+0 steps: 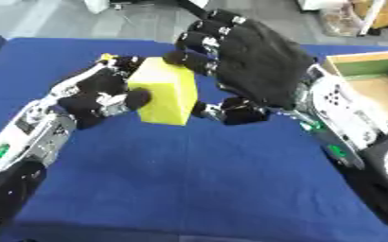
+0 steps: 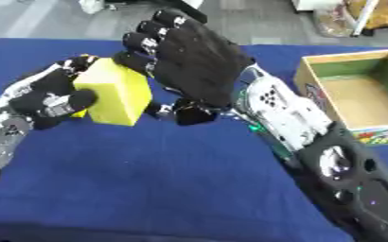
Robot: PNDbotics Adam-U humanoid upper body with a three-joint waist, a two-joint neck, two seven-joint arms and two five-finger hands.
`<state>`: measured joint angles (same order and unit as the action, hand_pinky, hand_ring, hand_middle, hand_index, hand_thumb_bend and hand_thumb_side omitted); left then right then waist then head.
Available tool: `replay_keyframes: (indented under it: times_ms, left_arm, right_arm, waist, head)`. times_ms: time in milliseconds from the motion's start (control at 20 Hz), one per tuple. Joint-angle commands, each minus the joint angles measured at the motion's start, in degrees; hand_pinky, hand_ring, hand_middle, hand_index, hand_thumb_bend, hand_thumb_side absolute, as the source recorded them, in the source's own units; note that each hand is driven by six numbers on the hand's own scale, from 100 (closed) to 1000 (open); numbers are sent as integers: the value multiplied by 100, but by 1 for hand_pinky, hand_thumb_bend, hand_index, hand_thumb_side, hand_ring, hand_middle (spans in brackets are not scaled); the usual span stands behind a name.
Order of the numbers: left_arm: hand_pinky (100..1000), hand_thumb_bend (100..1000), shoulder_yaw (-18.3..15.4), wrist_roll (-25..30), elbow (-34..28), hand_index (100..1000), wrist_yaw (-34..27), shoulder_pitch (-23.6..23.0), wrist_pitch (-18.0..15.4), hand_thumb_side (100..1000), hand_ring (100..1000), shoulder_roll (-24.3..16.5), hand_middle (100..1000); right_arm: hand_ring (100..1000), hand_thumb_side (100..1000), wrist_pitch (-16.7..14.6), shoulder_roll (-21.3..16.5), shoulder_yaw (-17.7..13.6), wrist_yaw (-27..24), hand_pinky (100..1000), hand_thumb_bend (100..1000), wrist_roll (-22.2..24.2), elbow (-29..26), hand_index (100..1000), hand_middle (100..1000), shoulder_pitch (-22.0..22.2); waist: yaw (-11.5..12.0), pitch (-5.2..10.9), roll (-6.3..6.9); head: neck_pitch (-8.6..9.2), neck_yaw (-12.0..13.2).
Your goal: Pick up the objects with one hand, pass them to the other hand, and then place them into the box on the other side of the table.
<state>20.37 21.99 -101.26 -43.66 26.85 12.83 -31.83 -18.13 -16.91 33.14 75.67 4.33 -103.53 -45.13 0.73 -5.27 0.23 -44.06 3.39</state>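
A: Landmark is the yellow block. Nearest to the camera?

B: Bare blue tablecloth below the block, forearms coming in from both lower corners.

A: Block itself?

B: Held up off the cloth, about mid-table, slightly tilted. Plain yellow box shape, no markings I can make out.

A: Left hand?

B: Left hand sits on the block's left side, fingers and thumb curled round it, thumb on the front face, fingers wrapped behind the top left corner. It has the block.

A: Right hand?

B: Right hand is just right of the block and above it, back of the hand to the camera. Fingers mostly straight, spread, tips touching the block's upper right edge. Thumb sits low at the block's lower right corner. Open, not closed round it.

A: So both in contact?

B: Yes, left gripping, right only touching.

A: Farther out?

B: Cardboard box well to the right of the block, near the table's right edge, open top, green inner wall, nothing visible inside. Grey floor beyond the block, past the far table edge.
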Motion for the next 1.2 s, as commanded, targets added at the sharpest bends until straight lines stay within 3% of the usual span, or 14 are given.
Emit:
replay_keyframes:
  times_ms: [50, 800, 1200]
  left_arm:
    - [890, 384, -20, 20, -106, 649, -92, 158, -9, 130, 659, -16, 555]
    - [892, 377, -7, 13, -107, 652, -61, 189, 14, 131, 660, 18, 559]
    - [891, 373, -20, -1, -37, 652, 22, 182, -19, 131, 660, 11, 560]
  right_arm:
    - [713, 344, 63, -23, -8, 103, 698, 492, -84, 81, 804, 662, -33]
    - [684, 323, 189, 10, 49, -64, 685, 443, -345, 213, 763, 651, 19]
    - [731, 398, 16, 3, 75, -263, 712, 487, -38, 206, 887, 715, 19]
  waist:
    - [1, 25, 41]
    - [-25, 27, 40]
    - [-46, 24, 38]
  head:
    - [-6, 1]
    - [-6, 18]
    - [-6, 25]
